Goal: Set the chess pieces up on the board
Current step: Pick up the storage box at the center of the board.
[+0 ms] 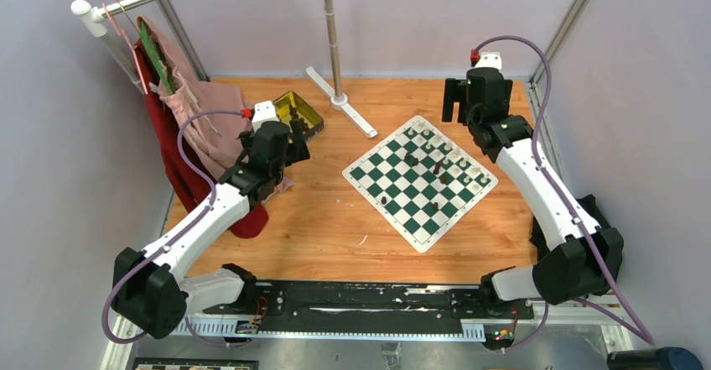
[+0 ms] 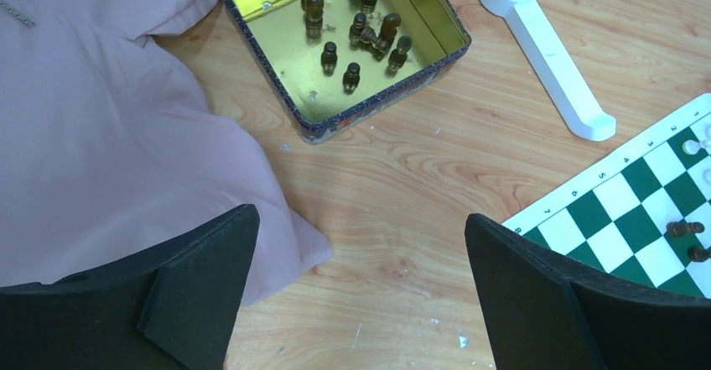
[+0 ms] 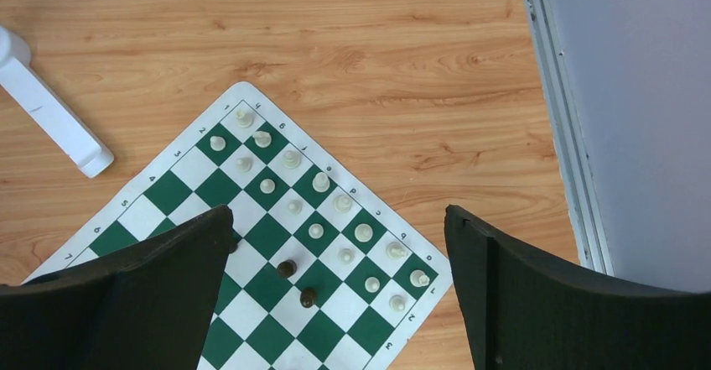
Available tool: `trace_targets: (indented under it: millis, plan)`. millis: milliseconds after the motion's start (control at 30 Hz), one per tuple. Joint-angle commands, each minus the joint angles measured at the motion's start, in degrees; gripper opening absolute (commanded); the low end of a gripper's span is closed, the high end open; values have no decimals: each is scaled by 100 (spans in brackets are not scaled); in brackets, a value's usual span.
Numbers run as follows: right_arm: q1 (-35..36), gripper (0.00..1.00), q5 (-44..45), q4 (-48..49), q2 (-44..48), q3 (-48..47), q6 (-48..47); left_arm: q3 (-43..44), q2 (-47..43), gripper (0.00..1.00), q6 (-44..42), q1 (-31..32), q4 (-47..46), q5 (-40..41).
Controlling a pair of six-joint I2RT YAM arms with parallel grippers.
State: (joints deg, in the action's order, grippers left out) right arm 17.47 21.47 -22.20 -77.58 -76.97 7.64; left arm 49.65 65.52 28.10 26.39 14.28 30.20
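The green and white board (image 1: 419, 181) lies turned like a diamond at centre right of the wooden table. Several white chess pieces (image 3: 321, 182) stand in two rows along its far right edge. A few dark pieces (image 3: 287, 268) stand toward its middle. More dark pieces (image 2: 352, 74) sit in the gold tin (image 2: 293, 59). My left gripper (image 2: 360, 282) hangs open over bare wood between the tin and the board (image 2: 637, 219). My right gripper (image 3: 339, 286) is open above the board's right corner (image 3: 251, 303). Neither holds anything.
A pink cloth (image 2: 101, 135) lies beside the tin, close to my left finger; red and pink clothes (image 1: 189, 135) hang from a rack at the back left. A white stand foot (image 1: 342, 110) with a pole rises behind the board. A metal rail (image 3: 562, 118) edges the table on the right.
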Motion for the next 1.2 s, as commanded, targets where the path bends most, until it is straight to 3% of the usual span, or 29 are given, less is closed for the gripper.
trace_targets:
  millis: [0, 500, 933, 1167]
  plan:
    - [172, 100, 547, -40, -17, -19, -87, -11, -47, 100, -252, -3, -75, -109]
    - [199, 95, 583, 366, -306, -81, -73, 538, 246, 100, -507, -3, 649, 205]
    - [191, 94, 255, 397, -744, -211, 31, 2202, 2071, 98, 1182, -191, 1962, 617]
    - [177, 94, 217, 465, -1119, -329, -134, 2803, 3024, 86, 2394, -702, 2428, 373]
